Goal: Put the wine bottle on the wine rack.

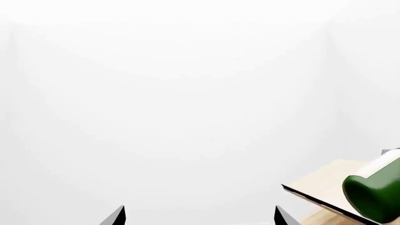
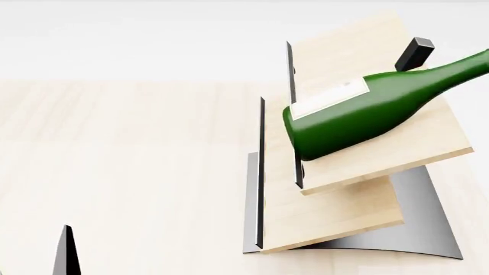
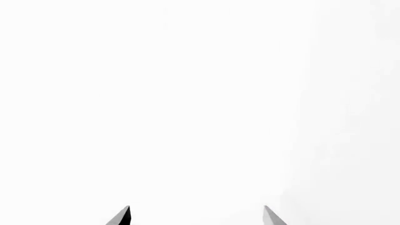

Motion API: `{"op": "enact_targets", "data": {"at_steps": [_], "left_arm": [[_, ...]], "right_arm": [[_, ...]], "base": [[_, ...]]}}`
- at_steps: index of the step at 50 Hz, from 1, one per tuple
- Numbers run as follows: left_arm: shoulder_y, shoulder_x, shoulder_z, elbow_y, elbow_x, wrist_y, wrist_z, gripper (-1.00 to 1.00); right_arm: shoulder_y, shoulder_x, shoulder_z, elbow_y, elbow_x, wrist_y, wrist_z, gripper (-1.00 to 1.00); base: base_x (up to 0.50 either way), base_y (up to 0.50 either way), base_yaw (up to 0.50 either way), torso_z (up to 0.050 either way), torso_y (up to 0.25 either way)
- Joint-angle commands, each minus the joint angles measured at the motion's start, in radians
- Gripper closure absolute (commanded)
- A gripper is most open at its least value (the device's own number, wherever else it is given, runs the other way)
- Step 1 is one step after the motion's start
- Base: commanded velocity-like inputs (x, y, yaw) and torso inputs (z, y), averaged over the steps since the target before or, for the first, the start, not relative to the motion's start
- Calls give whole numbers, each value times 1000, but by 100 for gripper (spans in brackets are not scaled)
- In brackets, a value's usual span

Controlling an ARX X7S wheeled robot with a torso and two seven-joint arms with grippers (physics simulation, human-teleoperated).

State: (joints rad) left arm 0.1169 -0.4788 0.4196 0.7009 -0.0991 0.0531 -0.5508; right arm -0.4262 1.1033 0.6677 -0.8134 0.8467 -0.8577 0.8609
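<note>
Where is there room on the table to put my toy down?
The light wood table is bare left of the wine rack, up to the left gripper at the near edge. The right side is crowded: the wine bottle lies on the rack's top board.

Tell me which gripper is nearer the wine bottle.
Probably the right, though it is unclear. The wine bottle lies on the wine rack. A dark finger just behind it is likely the right gripper's. The left gripper sees only the bottle's base from the side.

Pale wood table (image 2: 114,160), wine rack (image 2: 428,229) standing on it
</note>
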Motion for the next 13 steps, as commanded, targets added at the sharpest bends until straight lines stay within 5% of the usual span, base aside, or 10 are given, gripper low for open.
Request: {"op": "enact_targets", "data": {"at_steps": [1,13], "left_arm": [[2,-2,1,2,1,2,-3,-100],[1,-5,3,6,2,-1,-5,-100]], "right_arm": [[-173,-169,324,-148,41,-5,-121,-100],[-214,-257,399,-187,138,-77,-210,-100]], "base": [[0,0,0,0,0],[0,0,0,0,0]]}}
